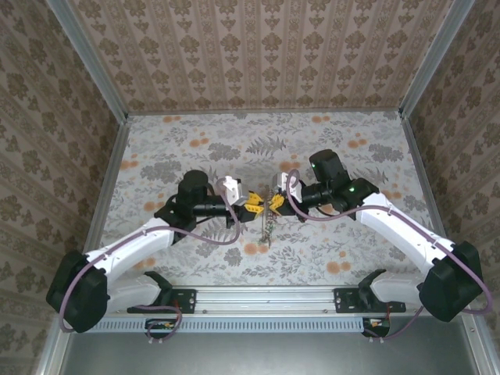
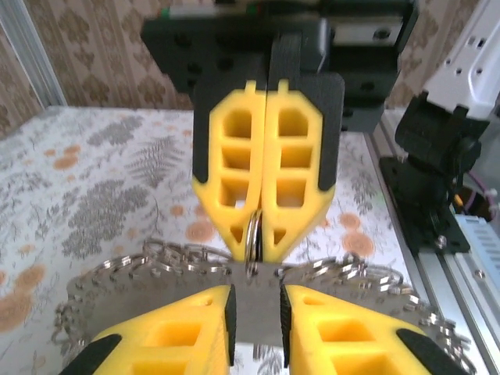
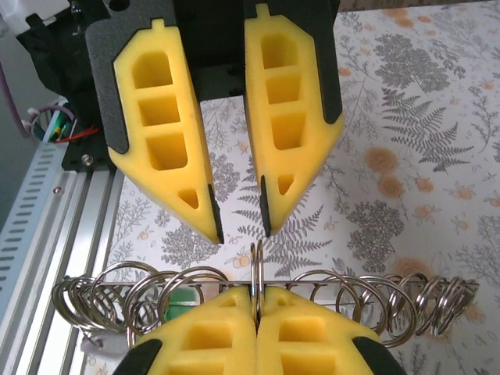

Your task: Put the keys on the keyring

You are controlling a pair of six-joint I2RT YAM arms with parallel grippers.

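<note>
Both arms reach out from their bases at the near edge and bend inward over the middle of the floral table (image 1: 195, 148). The left arm (image 1: 133, 246) slants up and to the right, and the right arm (image 1: 406, 226) slants up and to the left. Their wrists are turned level, so the two grippers face each other tip to tip, almost touching.

The right gripper (image 3: 255, 295) has its yellow fingers pressed flat together. They pinch one upright metal split ring between the tips. That ring belongs to the keyring (image 3: 383, 301), which shows here as a long row of overlapping steel split rings. The row is held above the table and runs crosswise between the two grippers. From above it is a thin line running from the far side to the near side, between the yellow fingertips.

The left gripper (image 3: 241, 226) stands spread, with a clear gap between its fingers. Its tips are just beside the pinched ring, one on each side of its line, and hold nothing.

In the left wrist view a flat grey strip (image 2: 258, 312) lies under the rings and between the spread fingers. I cannot tell what it is. A small green piece (image 3: 183, 301) sits among the rings, too hidden to tell whether it is a key.
</note>
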